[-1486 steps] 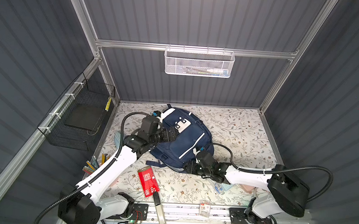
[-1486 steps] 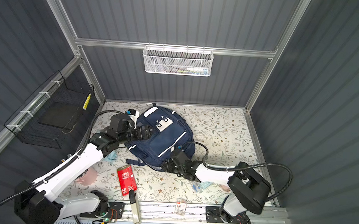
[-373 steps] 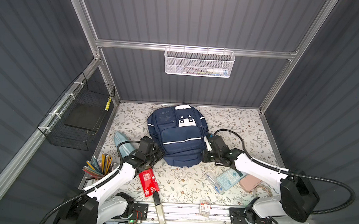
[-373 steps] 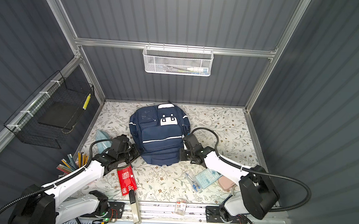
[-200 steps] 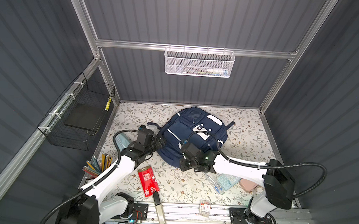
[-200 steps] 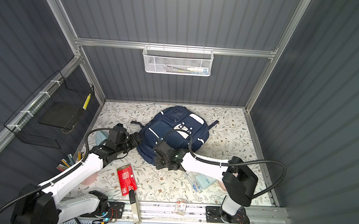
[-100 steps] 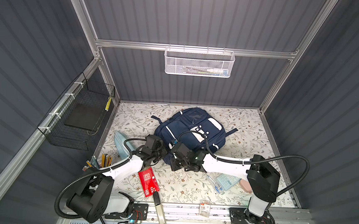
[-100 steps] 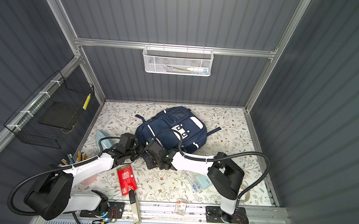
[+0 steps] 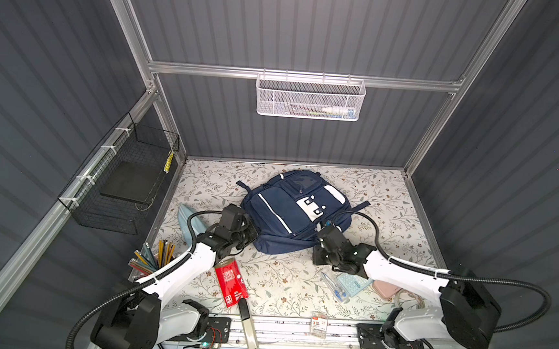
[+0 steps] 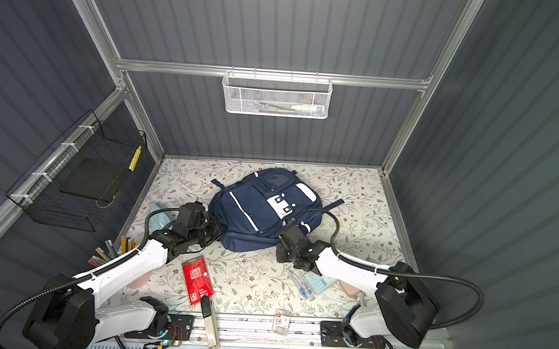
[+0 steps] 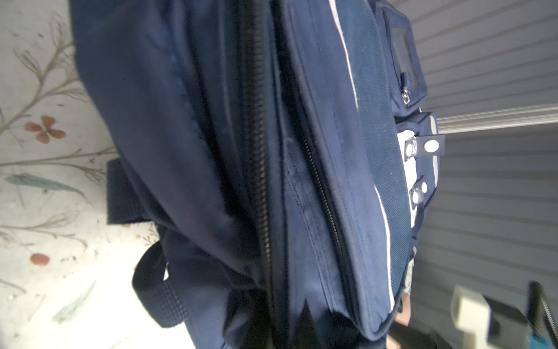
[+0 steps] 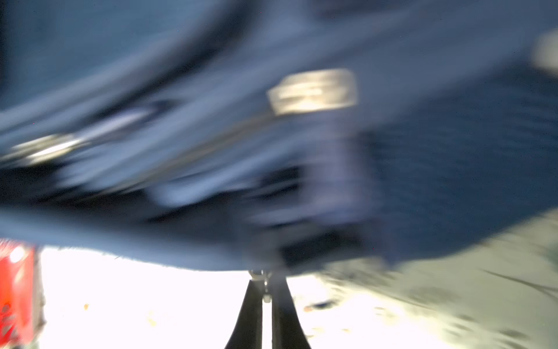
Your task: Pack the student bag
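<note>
Rightward slid my right claw (image 12: 263, 287), pinching the zip pull (image 12: 265, 297); left claw (image 9: 249, 236) clenched at the bag (image 9: 289, 213) corner, wanting steady tension.

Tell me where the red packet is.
In a top view the red packet lies flat on the table, front left, beside the left arm, nearer the robot than the backpack.

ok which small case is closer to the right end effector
The light-blue case, nearer the right end effector; the pink case lies farther back along the arm.
</note>
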{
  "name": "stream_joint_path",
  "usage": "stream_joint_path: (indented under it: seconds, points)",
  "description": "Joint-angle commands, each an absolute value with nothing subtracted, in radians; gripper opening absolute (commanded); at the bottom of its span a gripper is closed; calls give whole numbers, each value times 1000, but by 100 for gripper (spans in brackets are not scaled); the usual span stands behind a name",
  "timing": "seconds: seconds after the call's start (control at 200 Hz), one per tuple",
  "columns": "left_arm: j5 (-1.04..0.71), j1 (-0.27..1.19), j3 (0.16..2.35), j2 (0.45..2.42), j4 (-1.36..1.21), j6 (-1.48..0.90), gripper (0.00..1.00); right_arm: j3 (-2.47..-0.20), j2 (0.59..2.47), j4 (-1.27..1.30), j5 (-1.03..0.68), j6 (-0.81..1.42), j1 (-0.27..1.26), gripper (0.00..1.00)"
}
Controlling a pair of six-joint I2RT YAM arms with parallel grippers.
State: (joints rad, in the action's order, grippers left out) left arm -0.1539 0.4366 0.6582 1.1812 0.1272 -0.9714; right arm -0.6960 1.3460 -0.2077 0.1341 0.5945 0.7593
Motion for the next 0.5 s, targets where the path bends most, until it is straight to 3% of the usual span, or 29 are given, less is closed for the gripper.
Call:
stream_joint_path:
  seconds: [0.0, 0.23, 0.305, 0.405, 0.495]
  points:
    - [-98, 391, 713, 1137, 149, -900, 0, -628, 1273, -365, 284, 615, 662, 0]
    - [-124, 383, 726, 1162, 143, -879, 0, -609, 1218, -333, 215, 590, 620, 0]
    - [-133, 383, 731, 1199, 123, -878, 0, -621, 1227, -312, 207, 582, 693, 0]
    - [-106, 382, 745, 1252, 94, -852, 14, -668, 1283, -325, 231, 615, 813, 0]
    - [-64, 374, 784, 1305, 99, -801, 16, -721, 1366, -306, 222, 640, 912, 2]
